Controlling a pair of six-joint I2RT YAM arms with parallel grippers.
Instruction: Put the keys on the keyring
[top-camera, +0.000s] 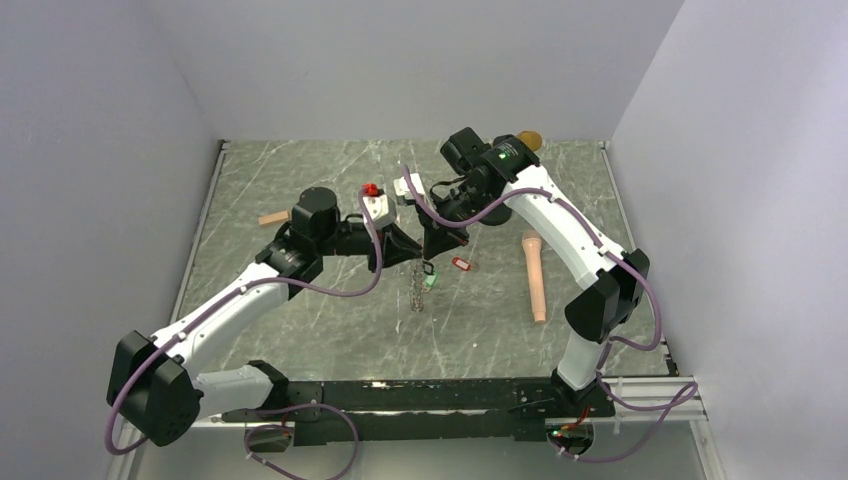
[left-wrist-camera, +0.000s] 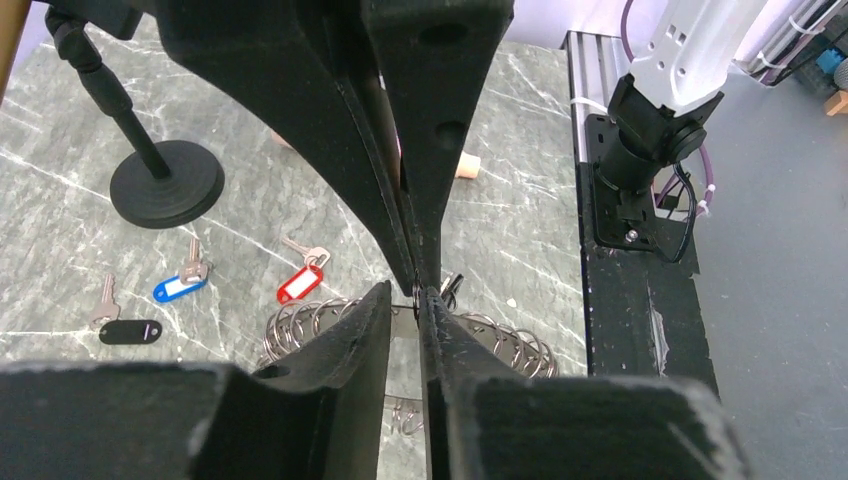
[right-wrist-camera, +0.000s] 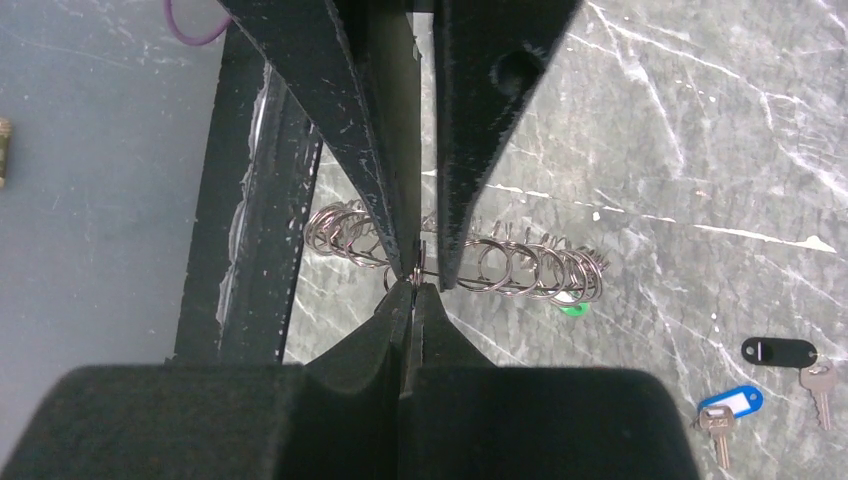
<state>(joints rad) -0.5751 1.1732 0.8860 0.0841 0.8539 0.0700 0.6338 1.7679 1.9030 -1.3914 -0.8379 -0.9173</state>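
Judging by what lies where, I am early in the job. The desk carries four loose keys: the green-tagged key nearest the keyring, then the red-tagged key, the blue-tagged key and the black-tagged key farther off. All four are yet to be threaded. Only the green-tagged key shows at the far end of the coil. It seems to lie on the desk below the ring, though the wire partly hides it, so I count no key as done yet.

The keyring is off the desk, hanging between my two hands, which meet tip to tip above the middle of the desk. My right hand has its fingers pressed together on a strand of the ring's wire, and I take it to be carrying the ring. My left hand comes in from the opposite side with a narrow gap between its fingers, a strand of the ring sitting in that gap. Whether it is clamped on the strand I cannot tell.
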